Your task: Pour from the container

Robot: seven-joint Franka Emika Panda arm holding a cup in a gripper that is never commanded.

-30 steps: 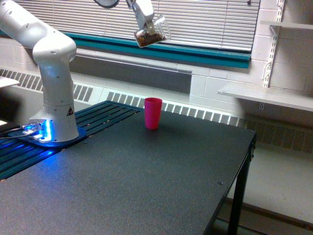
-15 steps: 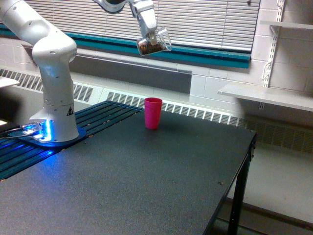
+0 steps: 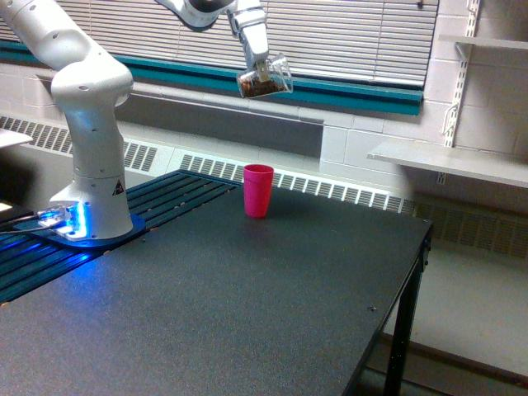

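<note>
My gripper [image 3: 259, 68] hangs high over the table and is shut on the container [image 3: 266, 79], a small clear cup with brownish contents in its lower part. The container is tilted, its mouth toward the exterior view's right. A pink plastic cup [image 3: 257, 190] stands upright on the dark table [image 3: 247, 305], well below the container and almost straight under it in the picture. Nothing is seen falling from the container.
The white arm's base [image 3: 89, 198] stands at the table's left on a blue-lit plate. Window blinds and a teal sill run behind. White wall shelves [image 3: 450, 161] hang at the exterior view's right. The table's right edge [image 3: 412, 272] drops to the floor.
The gripper has come a little toward the exterior view's right with the container, which stays tilted. The pink cup has not moved.
</note>
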